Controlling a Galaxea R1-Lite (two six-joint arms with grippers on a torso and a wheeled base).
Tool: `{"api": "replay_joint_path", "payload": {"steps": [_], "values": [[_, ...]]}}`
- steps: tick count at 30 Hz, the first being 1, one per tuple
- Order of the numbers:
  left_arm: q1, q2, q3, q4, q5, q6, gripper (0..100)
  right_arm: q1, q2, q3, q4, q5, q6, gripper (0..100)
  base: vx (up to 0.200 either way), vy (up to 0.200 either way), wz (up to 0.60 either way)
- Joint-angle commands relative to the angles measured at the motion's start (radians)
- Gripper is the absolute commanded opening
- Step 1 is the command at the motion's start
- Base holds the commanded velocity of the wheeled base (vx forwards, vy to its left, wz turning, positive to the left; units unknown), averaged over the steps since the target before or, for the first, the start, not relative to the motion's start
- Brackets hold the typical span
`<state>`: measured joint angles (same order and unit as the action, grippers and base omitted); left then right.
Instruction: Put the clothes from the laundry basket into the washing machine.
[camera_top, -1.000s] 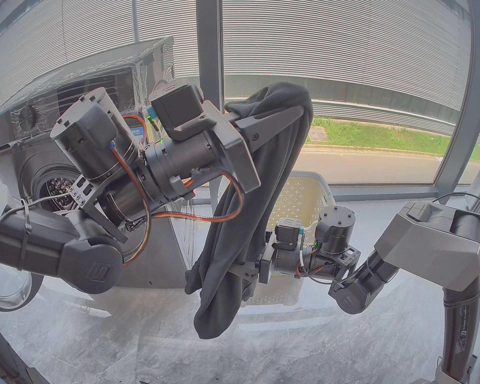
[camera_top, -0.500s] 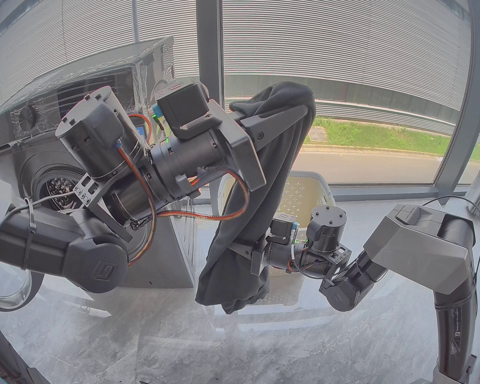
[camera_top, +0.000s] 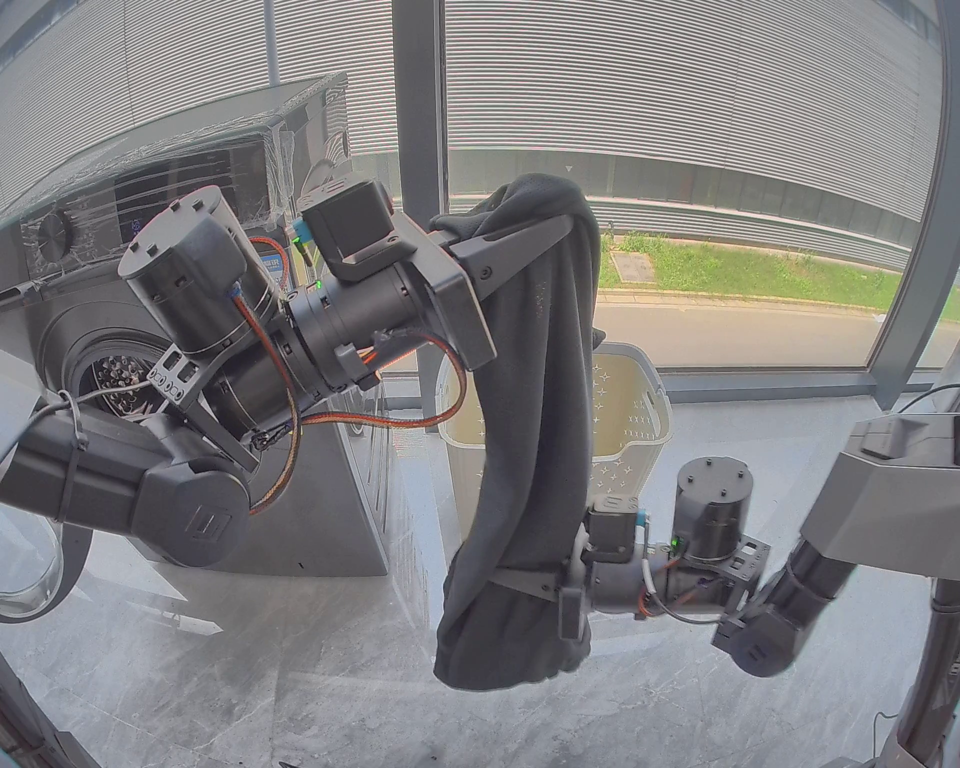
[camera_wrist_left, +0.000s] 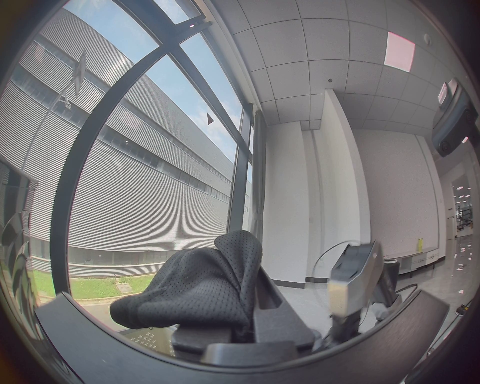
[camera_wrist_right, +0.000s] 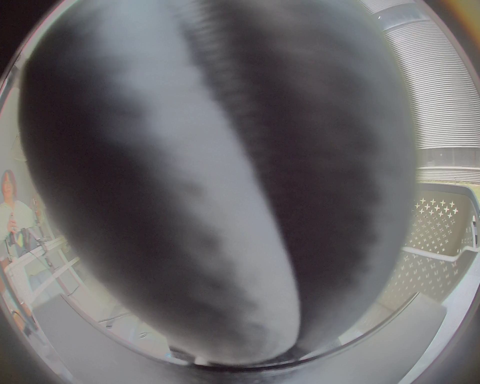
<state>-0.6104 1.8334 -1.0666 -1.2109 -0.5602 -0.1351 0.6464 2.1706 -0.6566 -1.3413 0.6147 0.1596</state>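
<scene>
The left tool (camera_top: 540, 238) is raised high, pinching the dark garment (camera_top: 530, 400); the right tool (camera_top: 528, 582) sits low, clamped on its lower part.

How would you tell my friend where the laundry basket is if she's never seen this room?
Find the big window and the grey washing machine at its left. On the floor just right of the machine stands the laundry basket, partly behind a hanging dark cloth. It's the only cream tub, with tiny star-shaped holes in its walls.
</scene>
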Motion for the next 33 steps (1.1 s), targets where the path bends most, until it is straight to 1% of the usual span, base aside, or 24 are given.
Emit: {"api": "replay_joint_path", "payload": {"steps": [1,2,4,5,10,12,13,14,15,16,17,18,20,21,23,27,29,30,31,33], "values": [[0.1,0.087,0.033,-0.009,0.006,-0.004,0,0.078,-0.374,0.33,-0.012,0.056,-0.015,0,0.0,0.0,0.0],[0.101,0.104,0.043,-0.015,0.008,-0.003,0,0.099,-0.411,0.356,-0.012,0.056,-0.015,0,0.0,0.0,0.0],[0.101,0.116,0.053,-0.016,0.008,-0.003,0,0.124,-0.442,0.373,-0.012,0.054,-0.014,0,0.0,0.0,0.0],[0.101,0.119,0.053,-0.018,0.008,-0.003,100,0.13,-0.448,0.374,-0.012,0.053,-0.014,0,0.0,0.0,0.0],[0.095,0.127,0.059,-0.013,0.006,-0.003,100,0.134,-0.453,0.367,-0.012,0.051,-0.012,0,0.0,0.0,0.0],[0.12,0.141,0.102,-0.007,0.005,-0.004,100,0.134,-0.454,0.365,-0.012,0.05,-0.012,0,0.0,0.0,0.0],[0.17,0.164,0.154,-0.021,0.002,0.006,100,0.134,-0.457,0.364,-0.012,0.048,-0.012,0,0.0,0.0,0.0],[0.199,0.176,0.188,-0.027,0.0,0.017,100,0.134,-0.462,0.364,-0.012,0.048,-0.012,0,0.0,0.0,0.0],[0.23,0.191,0.224,-0.039,-0.004,0.04,100,0.134,-0.469,0.365,-0.012,0.046,-0.012,0,0.0,0.0,0.0],[0.245,0.201,0.243,-0.049,-0.009,0.055,100,0.133,-0.476,0.365,-0.012,0.046,-0.012,0,0.0,0.0,0.0],[0.278,0.221,0.274,-0.076,-0.023,0.08,100,0.128,-0.485,0.368,-0.012,0.046,-0.012,0,0.0,0.0,0.0],[0.302,0.231,0.297,-0.108,-0.044,0.092,100,0.122,-0.491,0.368,-0.012,0.046,-0.012,0,0.0,0.0,0.0],[0.325,0.237,0.33,-0.15,-0.092,0.094,100,0.111,-0.497,0.368,-0.012,0.045,-0.011,0,0.0,0.0,0.0],[0.33,0.237,0.339,-0.161,-0.107,0.095,100,0.107,-0.499,0.37,-0.012,0.045,-0.011,0,0.0,0.0,0.0],[0.34,0.224,0.384,-0.208,-0.175,0.098,100,0.079,-0.508,0.368,-0.012,0.043,-0.011,0,0.0,0.0,0.0],[0.342,0.185,0.453,-0.282,-0.257,0.098,100,0.03,-0.511,0.359,-0.012,0.04,-0.011,0,0.0,0.0,0.0],[0.342,0.168,0.494,-0.291,-0.265,0.098,100,0.002,-0.514,0.353,-0.012,0.036,-0.009,0,0.0,0.0,0.0],[0.344,0.167,0.497,-0.291,-0.265,0.098,100,0.001,-0.515,0.351,-0.012,0.036,-0.009,0,0.0,0.0,0.0],[0.371,0.165,0.537,-0.292,-0.265,0.098,100,-0.022,-0.526,0.348,-0.012,0.036,-0.009,0,0.0,0.0,0.0],[0.436,0.173,0.574,-0.291,-0.265,0.104,100,-0.039,-0.538,0.344,-0.012,0.034,-0.009,0,0.0,0.0,0.0]]}}
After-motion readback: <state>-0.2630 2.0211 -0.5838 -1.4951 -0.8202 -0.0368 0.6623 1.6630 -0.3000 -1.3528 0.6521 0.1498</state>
